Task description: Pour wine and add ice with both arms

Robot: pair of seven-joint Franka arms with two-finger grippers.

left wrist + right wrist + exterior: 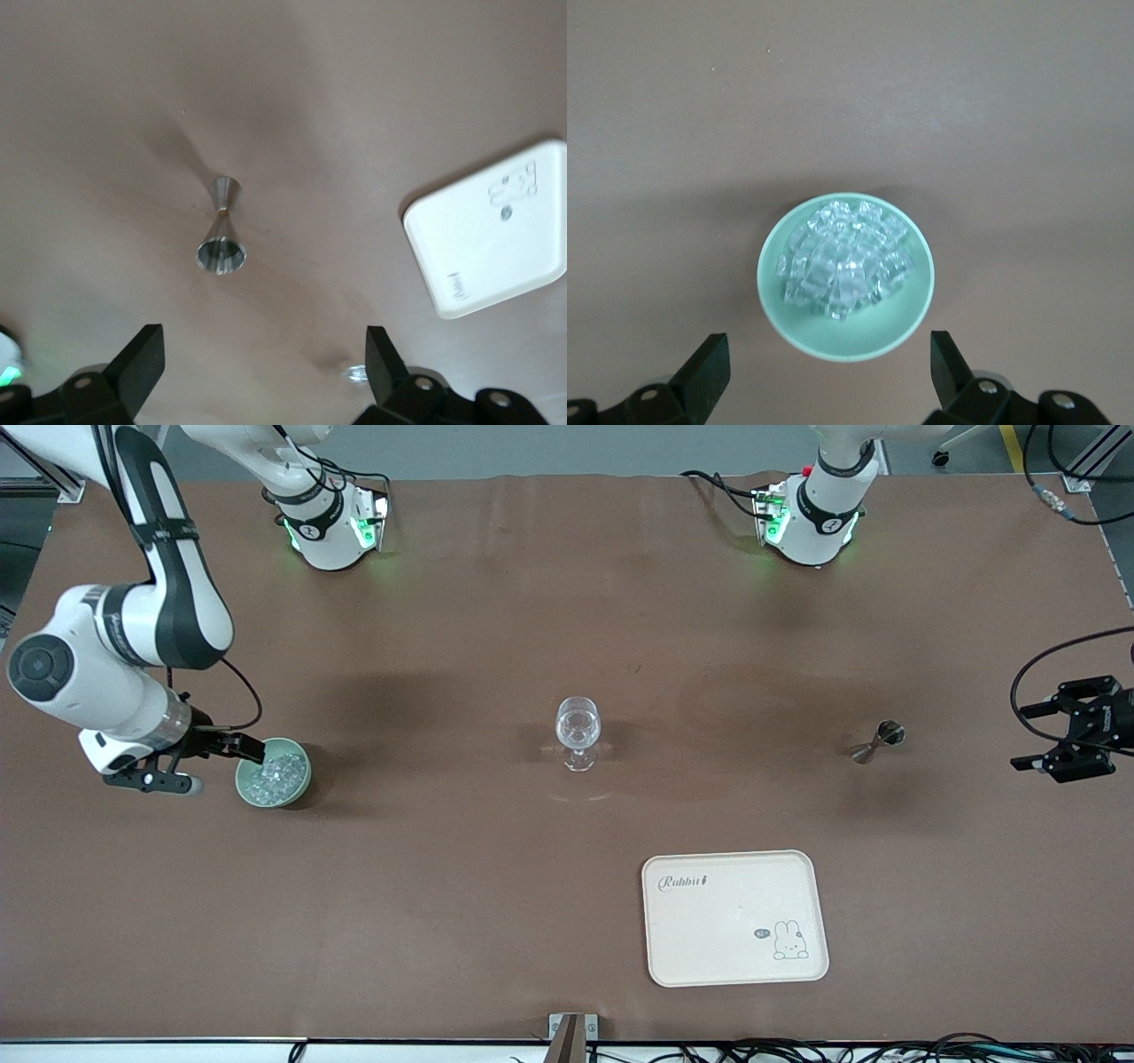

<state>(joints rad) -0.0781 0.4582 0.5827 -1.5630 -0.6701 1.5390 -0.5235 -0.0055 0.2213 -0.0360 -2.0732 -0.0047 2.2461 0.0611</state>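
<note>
A clear stemmed glass [578, 731] stands upright at the table's middle. A pale green bowl [301, 779] holds a heap of ice [270, 775] toward the right arm's end. My right gripper [219, 767] is open and empty, well above the bowl. In the right wrist view the bowl [859, 341] and ice [842, 257] lie just ahead of my open right gripper [830, 359]. My left gripper [1021, 737] is open and empty at the left arm's end, apart from a small metal jigger [877, 741]. The left wrist view shows the jigger [221, 235] ahead of it [264, 354].
A cream tray [673, 921] with a rabbit drawing lies nearer the front camera than the jigger; it also shows in the left wrist view [478, 257]. The brown mat [443, 868] covers the table. No bottle shows in any view.
</note>
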